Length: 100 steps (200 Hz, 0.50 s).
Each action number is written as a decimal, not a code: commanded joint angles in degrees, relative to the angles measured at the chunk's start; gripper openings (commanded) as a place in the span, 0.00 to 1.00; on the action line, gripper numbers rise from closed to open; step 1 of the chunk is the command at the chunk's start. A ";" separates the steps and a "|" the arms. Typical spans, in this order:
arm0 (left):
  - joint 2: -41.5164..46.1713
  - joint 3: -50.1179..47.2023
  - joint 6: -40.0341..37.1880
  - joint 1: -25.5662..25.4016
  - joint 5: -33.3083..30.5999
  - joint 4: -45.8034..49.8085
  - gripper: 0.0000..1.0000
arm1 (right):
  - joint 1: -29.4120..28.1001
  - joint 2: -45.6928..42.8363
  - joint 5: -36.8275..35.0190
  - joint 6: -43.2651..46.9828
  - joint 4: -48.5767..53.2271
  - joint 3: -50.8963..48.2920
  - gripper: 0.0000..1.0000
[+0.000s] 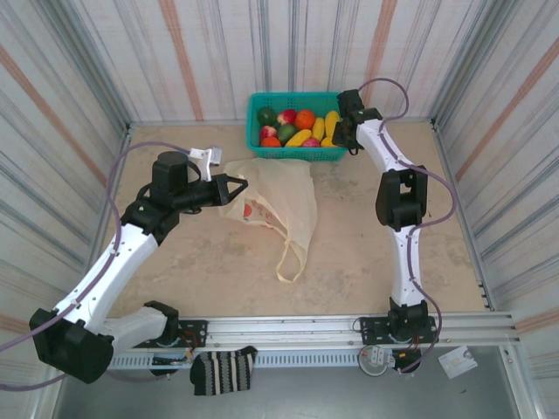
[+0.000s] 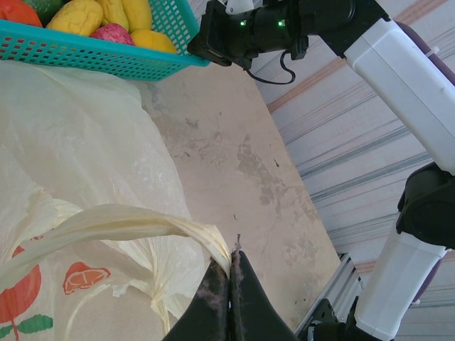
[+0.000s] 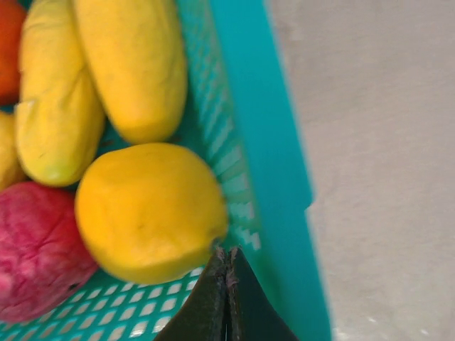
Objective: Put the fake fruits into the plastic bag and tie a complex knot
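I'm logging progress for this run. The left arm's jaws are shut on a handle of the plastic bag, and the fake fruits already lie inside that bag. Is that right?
Not quite. The fake fruits lie in the teal basket, not in the plastic bag, as the top external view shows. The left arm's jaws are indeed shut on a bag handle.

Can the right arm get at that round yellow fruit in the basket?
Probably yes. The right gripper is right beside the round yellow fruit, by the teal basket wall, with nothing covering the fruit. Its shut fingers must open first.
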<state>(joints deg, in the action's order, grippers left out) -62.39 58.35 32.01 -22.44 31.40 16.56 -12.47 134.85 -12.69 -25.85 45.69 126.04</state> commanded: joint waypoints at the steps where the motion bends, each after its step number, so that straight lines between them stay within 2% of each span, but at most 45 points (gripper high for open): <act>1: 0.61 0.22 0.68 0.35 0.07 -1.60 0.00 | 2.27 -4.96 -5.99 -2.61 3.42 -4.30 0.08; 52: 0.84 -0.18 1.02 0.37 -1.95 -1.83 0.00 | 8.23 -13.82 -8.68 -3.95 1.10 -17.92 0.12; 81: 1.37 -0.11 1.08 0.55 -5.17 -1.16 0.00 | 10.71 -23.20 -12.76 -4.46 -4.99 -34.56 0.16; 100: 1.11 0.51 1.21 1.19 -8.01 -0.60 0.00 | 12.06 -28.82 -12.60 -6.64 -6.25 -42.58 0.18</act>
<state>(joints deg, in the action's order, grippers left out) -62.37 58.35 32.84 -22.37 27.83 16.03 -1.50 112.86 -21.58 -28.88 40.42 91.68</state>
